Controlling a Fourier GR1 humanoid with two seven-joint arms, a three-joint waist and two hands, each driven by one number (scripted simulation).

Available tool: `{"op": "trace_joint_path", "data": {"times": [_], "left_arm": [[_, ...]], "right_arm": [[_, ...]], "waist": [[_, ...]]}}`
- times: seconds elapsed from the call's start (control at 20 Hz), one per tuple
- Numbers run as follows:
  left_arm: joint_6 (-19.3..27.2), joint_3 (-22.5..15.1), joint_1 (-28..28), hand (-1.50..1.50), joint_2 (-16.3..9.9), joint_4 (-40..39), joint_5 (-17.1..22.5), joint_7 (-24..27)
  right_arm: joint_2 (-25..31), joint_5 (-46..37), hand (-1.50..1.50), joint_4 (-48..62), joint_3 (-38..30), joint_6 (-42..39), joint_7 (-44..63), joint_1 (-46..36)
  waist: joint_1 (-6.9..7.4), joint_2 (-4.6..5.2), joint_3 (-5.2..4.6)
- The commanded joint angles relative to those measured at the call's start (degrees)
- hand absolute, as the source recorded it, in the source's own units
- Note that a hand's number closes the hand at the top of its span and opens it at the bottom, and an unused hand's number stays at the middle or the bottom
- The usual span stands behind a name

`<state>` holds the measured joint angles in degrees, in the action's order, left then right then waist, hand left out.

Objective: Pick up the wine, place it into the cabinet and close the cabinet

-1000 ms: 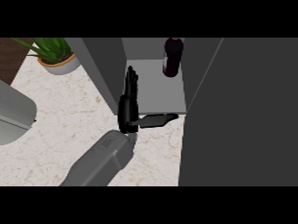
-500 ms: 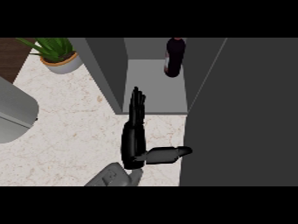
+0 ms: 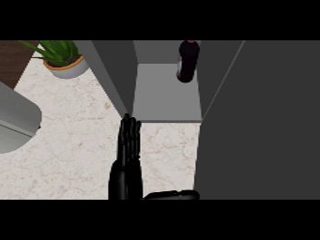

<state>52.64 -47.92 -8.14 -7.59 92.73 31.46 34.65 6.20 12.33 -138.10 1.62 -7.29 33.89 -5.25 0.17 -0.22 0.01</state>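
The wine (image 3: 187, 61) stands upright on the shelf (image 3: 166, 96) inside the cabinet (image 3: 114, 75), towards the back, close to the right side wall, so the placing looks done and only the closing remains. The door (image 3: 273, 122) is open, a wide dark panel filling the right of the view, its near edge running down beside the shelf.

One hand (image 3: 126, 161) shows, coming up from the lower edge. Which arm it belongs to I cannot tell for sure; by its thumb pointing toward the door I take it for the left hand. Its fingers (image 3: 129, 136) are straight and pressed together, tips just short of the shelf's front edge, holding nothing. The thumb (image 3: 171, 194) sticks out sideways and reaches to the door's lower edge; whether it touches, I cannot tell. The right hand is not in view.

A plant (image 3: 62, 58) sits on the desk (image 3: 65, 140) at the upper left, well apart from the hand. A grey rounded object (image 3: 3, 119) fills the left edge.

The risks from here, as I judge them:
- The hand lies between door and cabinet opening. If the door swings shut with it there, the fingers get caught.
- A push with the thumb alone may slip off the edge.
- A hard swing could jolt the cabinet and tip the bottle, which is tall and narrow.
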Motion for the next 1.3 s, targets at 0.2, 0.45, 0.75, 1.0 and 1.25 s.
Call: {"op": "trace_joint_path", "data": {"times": [0.2,0.45,0.75,1.0,1.25], "left_arm": [[0.57,-4.14,9.43,-1.5,-8.15,14.33,-4.55,-1.42],[-7.31,-3.34,14.51,-1.5,-15.33,18.72,-3.1,0.71],[-10.36,1.02,15.99,-1.5,-19.87,23.05,-1.97,-1.47],[-14.38,4.58,22.29,-1.5,-25.2,26.03,0.98,1.54],[-17.26,10.83,23.63,-1.5,-27.21,27.93,4.34,1.72]], "right_arm": [[1.06,9.03,-1.5,-4.12,-1.03,-1.57,4.92,-0.43],[1.53,8.77,1.5,-1.05,0.93,-5.99,3.14,1.17],[1.51,7.33,1.5,-5.57,1.9,-10.85,-0.54,8.99],[-0.88,12.63,1.5,-6.13,8.43,-8.4,6.53,10.84],[-2.98,9.56,1.5,-10.59,16.62,-5.03,12.83,12.66]], "waist": [[0.06,0.03,0.01],[0.15,0.12,-0.01],[-0.4,0.08,0.01],[-0.09,-0.07,-0.05],[-0.5,-0.07,-0.08]]}}
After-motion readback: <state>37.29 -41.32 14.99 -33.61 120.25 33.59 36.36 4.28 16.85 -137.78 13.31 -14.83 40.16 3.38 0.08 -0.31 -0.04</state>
